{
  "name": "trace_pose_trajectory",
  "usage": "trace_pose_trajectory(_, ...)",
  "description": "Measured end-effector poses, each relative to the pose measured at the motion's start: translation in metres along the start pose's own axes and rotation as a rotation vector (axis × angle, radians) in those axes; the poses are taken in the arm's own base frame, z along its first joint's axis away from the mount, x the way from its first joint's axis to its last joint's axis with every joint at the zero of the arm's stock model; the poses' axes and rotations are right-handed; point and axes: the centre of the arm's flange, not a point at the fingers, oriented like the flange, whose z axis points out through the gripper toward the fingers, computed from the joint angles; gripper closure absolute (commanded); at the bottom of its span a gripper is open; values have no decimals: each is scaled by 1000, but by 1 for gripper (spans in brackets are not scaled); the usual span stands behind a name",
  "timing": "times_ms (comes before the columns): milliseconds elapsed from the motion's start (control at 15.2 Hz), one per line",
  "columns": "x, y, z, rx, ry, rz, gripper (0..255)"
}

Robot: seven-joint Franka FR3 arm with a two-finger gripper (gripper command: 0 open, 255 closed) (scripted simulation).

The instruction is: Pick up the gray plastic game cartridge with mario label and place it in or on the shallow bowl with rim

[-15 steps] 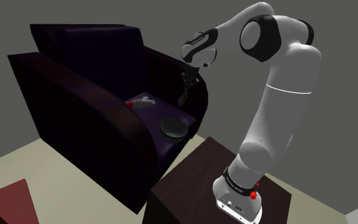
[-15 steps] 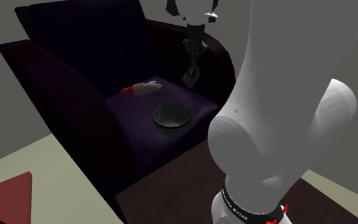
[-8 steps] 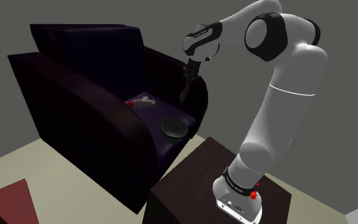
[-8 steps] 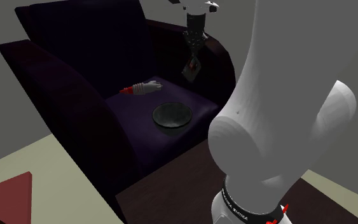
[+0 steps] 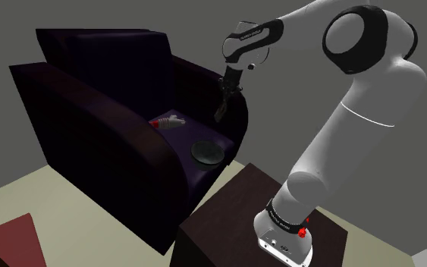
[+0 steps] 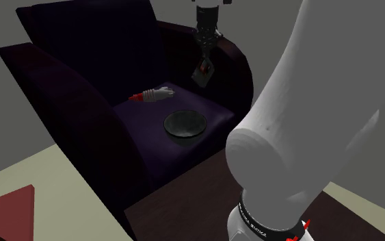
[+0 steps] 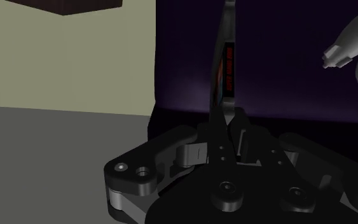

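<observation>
Though aloft, cartridge [image 6: 204,72] apart from bowl [image 6: 184,125]

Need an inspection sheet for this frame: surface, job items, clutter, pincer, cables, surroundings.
Surface: dark purple armchair seat, two items resting on it.
Job's things: game cartridge, grey with a red label, hanging from the pincer above the seat near the armrest; shallow bowl, dark, empty, upright at the seat's front.
Clutter: white and red object lying behind the bowl, apart from it.
Pincer: pointing down, shut on the cartridge.
Cables: nothing seen.
Surroundings: grey walls, beige floor, red mat, dark stand.
</observation>
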Motion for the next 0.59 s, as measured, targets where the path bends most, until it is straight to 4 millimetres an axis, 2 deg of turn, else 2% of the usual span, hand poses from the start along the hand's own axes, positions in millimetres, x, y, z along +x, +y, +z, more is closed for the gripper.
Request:
trace_pose_trajectory(198, -30, 17, -10, 1, -1, 0, 255)
trace_pose_trajectory(594, -97, 53, -48, 1, 0, -1, 255)
